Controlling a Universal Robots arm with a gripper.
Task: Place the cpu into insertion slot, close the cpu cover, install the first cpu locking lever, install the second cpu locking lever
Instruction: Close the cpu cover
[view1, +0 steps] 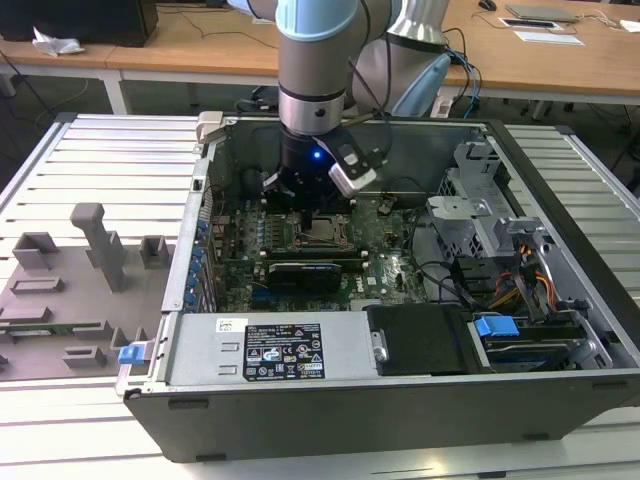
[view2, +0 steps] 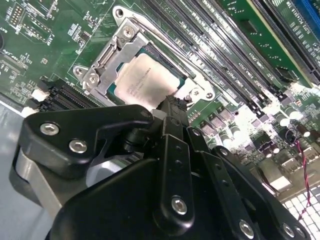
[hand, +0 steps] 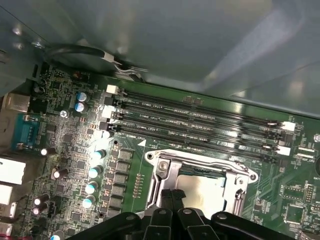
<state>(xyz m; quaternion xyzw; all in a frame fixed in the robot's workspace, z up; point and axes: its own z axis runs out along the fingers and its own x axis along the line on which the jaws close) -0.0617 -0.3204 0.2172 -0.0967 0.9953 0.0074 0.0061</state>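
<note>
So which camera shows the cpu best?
The second wrist view: the cpu lies close and nearly whole. The first wrist view has the gripper hiding part of it; the exterior view shows it small and distant.

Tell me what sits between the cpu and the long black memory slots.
In the first wrist view, the silvery rim of the cpu cover lies between the cpu and the memory slots.
</note>
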